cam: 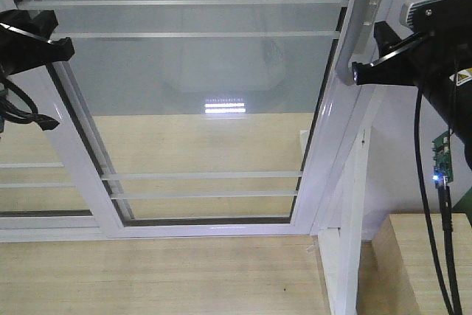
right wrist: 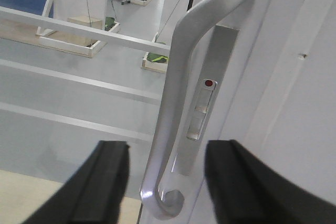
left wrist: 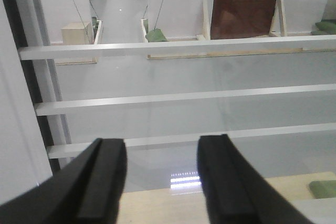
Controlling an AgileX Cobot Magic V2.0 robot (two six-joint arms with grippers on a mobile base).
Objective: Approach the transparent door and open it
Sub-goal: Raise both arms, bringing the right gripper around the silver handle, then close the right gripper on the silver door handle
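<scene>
At the right wrist, the pull handle point(right wrist: 176, 93) of the transparent door point(right wrist: 79, 98) stands between the spread, empty fingers point(right wrist: 105, 182) of the right tool point(right wrist: 168, 150), a red dot point(right wrist: 209, 83) beside it. Only the front view shows the door's bottom rail point(cam: 206, 226), ahead. The left tool point(left wrist: 160, 148), released, faces the white bars point(left wrist: 173, 97).

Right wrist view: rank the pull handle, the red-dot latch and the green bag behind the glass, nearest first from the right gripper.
1. pull handle: lower end sits inside the open right gripper.
2. red-dot latch: on the stile behind the handle, higher up.
3. green bag: on the floor far beyond the glass, left of the handle.
</scene>
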